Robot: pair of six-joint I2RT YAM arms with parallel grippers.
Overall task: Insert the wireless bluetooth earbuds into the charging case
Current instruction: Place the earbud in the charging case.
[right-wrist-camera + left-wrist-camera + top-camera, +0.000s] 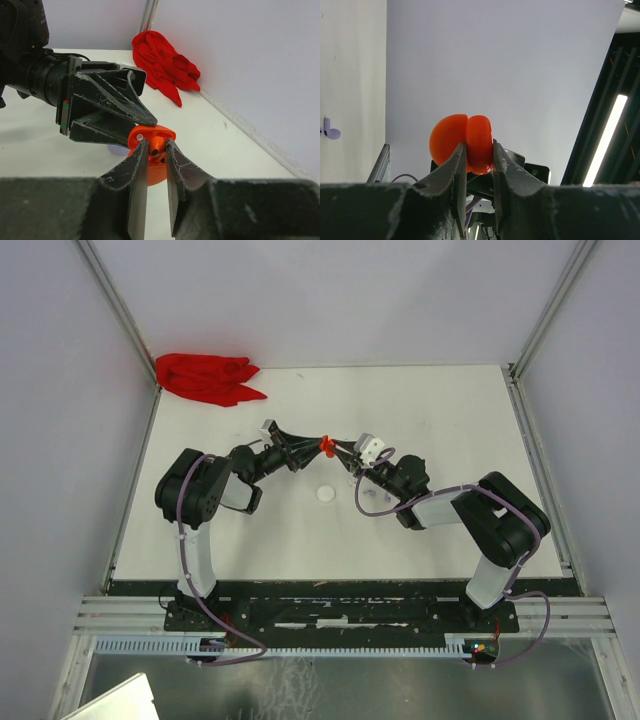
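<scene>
From above, the two arms meet over the middle of the table. The left pincer and right pincer come nose to nose on a small red-orange charging case, which is held up off the surface. A white round disc lies on the table just near of them. A crumpled red cloth sits at the far left corner.

The left wrist view shows the left pincer closed tight on the case. Its two fingers pinch one half of the rounded clamshell, and the other half bulges out to the left. A purple stemmed earbud lies well apart on the table, at the left edge of this view.

In the right wrist view, the right pincer is nearly closed. A tiny red earbud is nipped between its tips, right at the open face of the case, which the left pincer holds from the far side. I cannot tell whether the bud is already seated in its socket.

My judgement is that the step in hand is putting the red earbud into its case. The next move calls for a short, straight push along the socket while the left pincer keeps the case steady. The right pincer should then ease open only when the bud sits flush. A sideways nudge could twist the case in its grip or flick the bud out.
</scene>
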